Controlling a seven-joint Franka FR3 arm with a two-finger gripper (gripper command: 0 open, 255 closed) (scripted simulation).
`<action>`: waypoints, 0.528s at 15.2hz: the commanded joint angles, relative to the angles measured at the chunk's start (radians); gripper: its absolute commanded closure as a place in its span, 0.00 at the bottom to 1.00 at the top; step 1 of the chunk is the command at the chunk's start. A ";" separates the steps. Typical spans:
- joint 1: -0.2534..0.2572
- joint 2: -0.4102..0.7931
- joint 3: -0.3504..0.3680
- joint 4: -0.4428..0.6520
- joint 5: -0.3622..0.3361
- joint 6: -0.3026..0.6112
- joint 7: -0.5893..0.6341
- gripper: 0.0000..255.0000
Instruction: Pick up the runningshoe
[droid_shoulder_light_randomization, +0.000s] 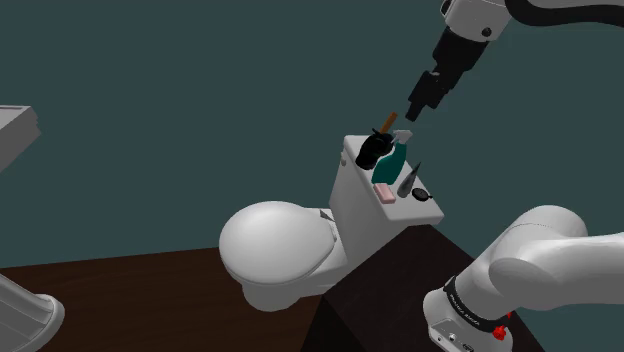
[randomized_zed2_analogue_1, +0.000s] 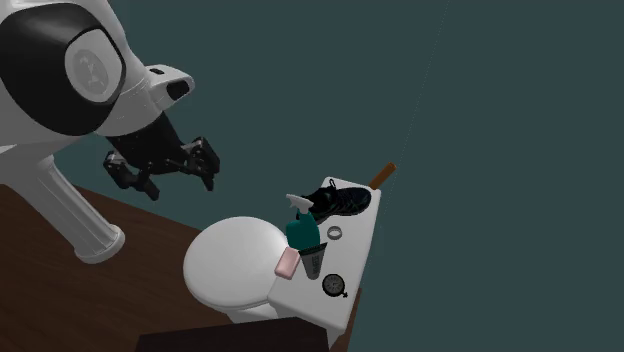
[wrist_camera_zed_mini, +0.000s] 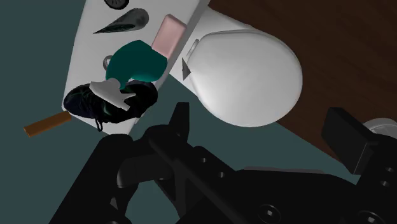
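Black running shoe (wrist_camera_zed_mini: 79, 102) lies crosswise at the end of the white toilet tank lid (wrist_camera_zed_mini: 89, 44), below and apart from the wide-open jaws, whose gap runs along its length.

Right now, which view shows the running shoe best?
Second exterior view: the black running shoe lies side-on on the tank lid, mostly unobstructed. Shoulder view: small dark shape beside the teal spray bottle. Wrist view: bottle's white trigger overlaps it.

A white toilet (droid_shoulder_light_randomization: 275, 245); on its tank lid (randomized_zed2_analogue_1: 355, 255) sit a teal spray bottle (randomized_zed2_analogue_1: 303, 233), a pink block (randomized_zed2_analogue_1: 289, 262), a grey cone (randomized_zed2_analogue_1: 314, 262), a small ring (randomized_zed2_analogue_1: 335, 232) and a round black thing (randomized_zed2_analogue_1: 333, 285), perhaps a watch. A brown stick (randomized_zed2_analogue_1: 383, 175) overhangs the lid's end.
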 joint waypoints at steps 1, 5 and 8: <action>0.000 0.000 0.000 0.000 0.000 0.000 0.000 0.00; -0.021 0.085 -0.078 -0.010 -0.015 0.098 -0.062 0.00; -0.032 0.160 -0.137 -0.003 -0.018 0.168 -0.110 0.00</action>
